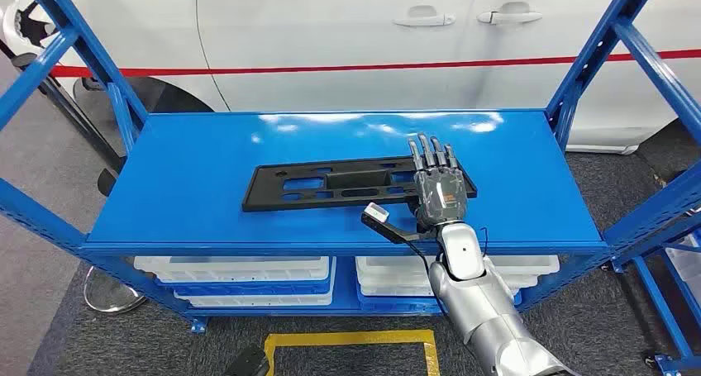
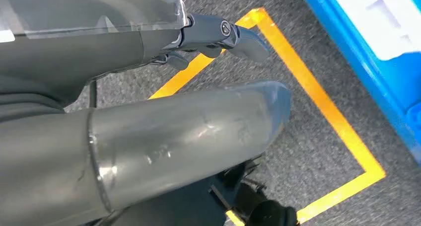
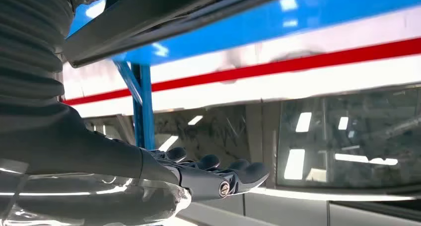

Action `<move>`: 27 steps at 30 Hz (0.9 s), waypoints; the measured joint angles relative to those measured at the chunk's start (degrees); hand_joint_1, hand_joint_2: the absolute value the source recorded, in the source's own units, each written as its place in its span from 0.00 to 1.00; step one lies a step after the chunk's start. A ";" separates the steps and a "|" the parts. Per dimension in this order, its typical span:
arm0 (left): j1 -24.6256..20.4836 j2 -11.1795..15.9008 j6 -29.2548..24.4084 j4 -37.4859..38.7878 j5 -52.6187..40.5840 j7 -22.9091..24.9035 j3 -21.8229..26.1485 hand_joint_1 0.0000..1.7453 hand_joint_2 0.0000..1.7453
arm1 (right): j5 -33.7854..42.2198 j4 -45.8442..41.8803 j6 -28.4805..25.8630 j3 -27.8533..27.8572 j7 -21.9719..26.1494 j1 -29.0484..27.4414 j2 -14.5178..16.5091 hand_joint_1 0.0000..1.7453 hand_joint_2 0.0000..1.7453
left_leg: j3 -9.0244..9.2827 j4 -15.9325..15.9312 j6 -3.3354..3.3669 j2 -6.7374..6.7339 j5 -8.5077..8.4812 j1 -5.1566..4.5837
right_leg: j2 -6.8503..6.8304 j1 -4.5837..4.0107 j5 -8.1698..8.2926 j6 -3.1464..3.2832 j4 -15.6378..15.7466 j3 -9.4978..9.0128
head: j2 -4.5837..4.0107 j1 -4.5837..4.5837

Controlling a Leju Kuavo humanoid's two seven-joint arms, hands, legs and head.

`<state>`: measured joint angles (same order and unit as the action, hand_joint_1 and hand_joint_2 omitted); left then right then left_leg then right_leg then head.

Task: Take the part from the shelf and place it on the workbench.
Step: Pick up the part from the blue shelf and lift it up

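**Black part flat on the shelf, right robot hand stretched over its end**

While the black part [image 1: 347, 184] lies flat on the top board of the blue shelf [image 1: 207, 145], a long, thin plate with slots and cut-outs set roughly along the board's length, the right robot hand [image 1: 436, 182] is spread out over its right end. The fingers [image 1: 428, 153] point away from the robot, straight and slightly apart, and the wrist camera sticks out to the side toward the front edge of the board; nothing is held in it. Whether the palm touches the part or hovers just above it cannot be told. The silver right arm [image 1: 488, 310] comes up from below, crossing the front lip of the shelf.

From the right wrist view, the same right robot hand [image 3: 198, 174] shows with its dark fingers extended side by side, the blue frame and the white panel with a red stripe beyond them.

The left robot hand [image 2: 218, 35] appears in the left wrist view against dark grey floor [image 2: 308, 151], beside a yellow taped outline [image 2: 322, 102]; its dark fingers are extended with nothing between them.

Below the top board, white bins [image 1: 240, 270] sit on the lower level. Behind the shelf stands a white car [image 1: 347, 37] with a red stripe along its doors.
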<state>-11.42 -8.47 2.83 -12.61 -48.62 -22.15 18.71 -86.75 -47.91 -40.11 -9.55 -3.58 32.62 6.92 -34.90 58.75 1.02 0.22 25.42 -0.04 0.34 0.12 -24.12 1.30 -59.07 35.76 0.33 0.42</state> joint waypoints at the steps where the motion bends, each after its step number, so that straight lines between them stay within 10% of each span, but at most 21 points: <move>1: -0.06 0.00 0.00 0.00 0.00 0.00 0.00 0.00 0.00 | -0.07 0.07 0.00 0.00 -0.04 0.06 0.00 0.00 1.00 | 0.08 -0.13 0.14 0.03 -0.09 -0.10 | 0.00 0.02 -0.01 -0.19 0.00 0.11 | 0.00 0.00; 5: -0.21 -0.01 0.01 0.00 -0.04 -0.03 0.00 0.00 0.00 | -0.54 0.42 -0.01 -0.02 -0.14 0.22 -0.02 0.00 1.00 | 0.80 -1.36 1.18 0.09 -1.29 -0.07 | -0.04 0.12 -0.40 -1.47 -0.14 0.12 | 0.00 0.01; 8: -0.41 -0.04 0.01 0.00 -0.11 -0.05 0.00 0.00 0.00 | -0.65 0.61 -0.01 -0.02 -0.24 0.44 -0.05 0.00 1.00 | 1.40 -2.23 1.76 -0.04 -1.75 0.19 | -0.07 0.28 -4.30 -2.20 -6.96 3.32 | 0.00 -0.01; 10: -0.44 -0.04 0.01 0.00 -0.14 -0.05 0.00 0.00 0.00 | -0.67 0.90 0.00 -0.02 -0.28 0.26 -0.13 0.47 1.00 | 1.40 -2.13 1.90 -0.06 -1.63 0.18 | -0.09 0.56 -6.70 -2.66 -13.52 6.76 | 0.00 -0.01; 12: -0.41 -0.04 0.01 0.00 -0.14 -0.05 0.00 0.00 0.00 | -0.68 1.19 0.00 -0.02 -0.28 0.04 -0.19 0.97 1.00 | 1.40 -1.89 1.81 -0.02 -1.39 0.24 | -0.16 0.95 -5.50 -3.03 -14.03 7.36 | 0.00 -0.01; 17: -0.61 -0.05 0.01 0.00 -0.15 -0.11 0.00 0.00 0.00 | -0.31 1.89 0.00 -0.05 -0.10 0.65 -0.18 1.00 1.00 | 0.80 0.21 0.36 0.13 0.13 0.15 | -0.23 1.23 -0.18 -2.73 -1.37 1.30 | 0.00 0.03; 21: -0.74 -0.05 -0.03 0.00 -0.08 -0.35 0.00 0.00 0.00 | 0.09 2.61 0.00 -0.09 0.03 0.86 -0.27 1.00 1.00 | 0.21 1.71 -0.82 0.12 1.41 0.45 | -0.18 1.07 -0.33 -1.15 -0.80 0.96 | 0.00 0.05; 25: -0.80 -0.05 -0.16 0.00 -0.01 -0.65 0.00 0.00 0.00 | 0.34 2.79 0.00 -0.19 0.14 1.02 -0.27 1.00 1.00 | -5.75 13.88 -1.56 0.09 7.03 0.74 | -0.33 1.03 -0.48 -0.37 -0.61 0.64 | 0.00 0.06; 27: -0.70 -0.05 -0.19 0.00 -0.01 -0.74 0.01 0.00 0.00 | 0.40 2.87 0.00 -0.20 0.20 1.01 -0.27 1.00 1.00 | -6.73 15.12 -1.61 0.08 6.08 0.74 | -0.30 0.97 -0.60 -0.32 -0.65 0.52 | 0.00 0.07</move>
<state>-12.11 -8.52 2.64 -12.61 -48.63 -22.90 18.72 -86.35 -45.04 -40.11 -9.75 -3.38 33.63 6.64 -41.63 73.87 -0.58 0.31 31.50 0.70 0.04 1.09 -24.72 0.99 -59.72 36.29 0.33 0.48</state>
